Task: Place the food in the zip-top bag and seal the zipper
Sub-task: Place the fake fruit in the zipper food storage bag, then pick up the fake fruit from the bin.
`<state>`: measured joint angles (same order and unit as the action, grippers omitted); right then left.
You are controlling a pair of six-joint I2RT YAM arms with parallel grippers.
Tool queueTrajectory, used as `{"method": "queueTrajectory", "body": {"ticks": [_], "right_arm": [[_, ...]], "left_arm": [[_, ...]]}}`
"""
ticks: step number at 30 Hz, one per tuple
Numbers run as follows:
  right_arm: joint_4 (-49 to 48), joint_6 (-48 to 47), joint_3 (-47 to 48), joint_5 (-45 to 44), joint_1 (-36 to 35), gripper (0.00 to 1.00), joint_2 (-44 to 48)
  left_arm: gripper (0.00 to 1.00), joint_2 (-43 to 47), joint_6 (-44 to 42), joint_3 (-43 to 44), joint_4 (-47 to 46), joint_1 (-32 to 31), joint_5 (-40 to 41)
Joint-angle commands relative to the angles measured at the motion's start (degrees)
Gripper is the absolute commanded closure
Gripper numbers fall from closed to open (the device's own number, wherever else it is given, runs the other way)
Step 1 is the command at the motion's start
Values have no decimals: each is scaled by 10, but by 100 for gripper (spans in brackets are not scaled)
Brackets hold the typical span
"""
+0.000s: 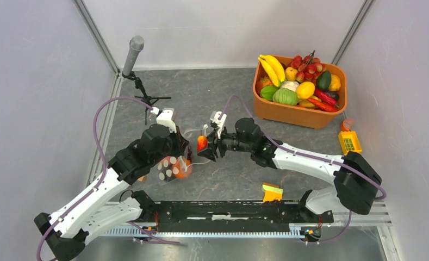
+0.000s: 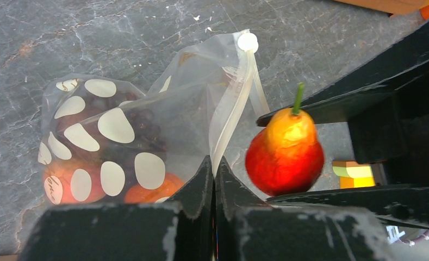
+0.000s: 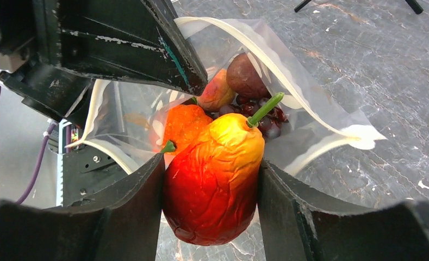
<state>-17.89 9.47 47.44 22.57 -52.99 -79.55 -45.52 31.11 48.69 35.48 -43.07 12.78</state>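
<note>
Gripping a red-and-yellow toy pear point(image 3: 209, 201) firmly between the 2 fingers of the right tool point(image 3: 212, 162), green stem aimed at the open mouth of the zip-top bag point(image 3: 315, 117). Holding the pear just in front of that mouth, not yet inside. Pinching the zipper point(image 2: 232, 111) with the left tool point(image 2: 213, 173), fingers pressed together on the white strip with no gap visible, white slider tab point(image 2: 248, 42) at the strip's far end. Keeping 1 lip of the bag raised this way, with the other lip sagging toward the grey marbled bench point(image 1: 212, 92). Already inside the clear, white-dotted plastic: dark grapes point(image 3: 262, 117), a maroon round fruit point(image 3: 244, 76), an orange pumpkin point(image 3: 185, 125) and a peach-coloured piece point(image 3: 216, 91). Meeting near the middle of the bench in the overhead view, both tools just beside each other. Well apart at the far right corner: an orange tub point(image 1: 296, 113) heaped with more toy fruit, bananas point(image 1: 273, 66) on top. At the far left: a microphone stand point(image 1: 138, 81).
</note>
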Motion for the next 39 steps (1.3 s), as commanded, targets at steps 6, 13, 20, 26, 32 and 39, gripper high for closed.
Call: {"method": "queueTrajectory", "body": {"ticks": [6, 13, 20, 26, 32, 39], "right_arm": [[27, -57, 63, -68, -31, 52, -43], [93, -156, 94, -107, -33, 32, -47], [91, -167, 104, -77, -33, 19, -32], [61, -156, 69, -118, -33, 18, 33], [12, -179, 6, -344, -22, 16, 162], [115, -213, 129, -560, 93, 15, 180]], "left_arm": [[98, 19, 15, 36, -20, 3, -22], [98, 29, 17, 41, -19, 3, -12], [98, 32, 16, 41, -21, 3, -6], [98, 30, 16, 35, -20, 3, 1], [98, 27, 14, 29, -23, 3, 2], [98, 24, 12, 23, -29, 3, -1]]}}
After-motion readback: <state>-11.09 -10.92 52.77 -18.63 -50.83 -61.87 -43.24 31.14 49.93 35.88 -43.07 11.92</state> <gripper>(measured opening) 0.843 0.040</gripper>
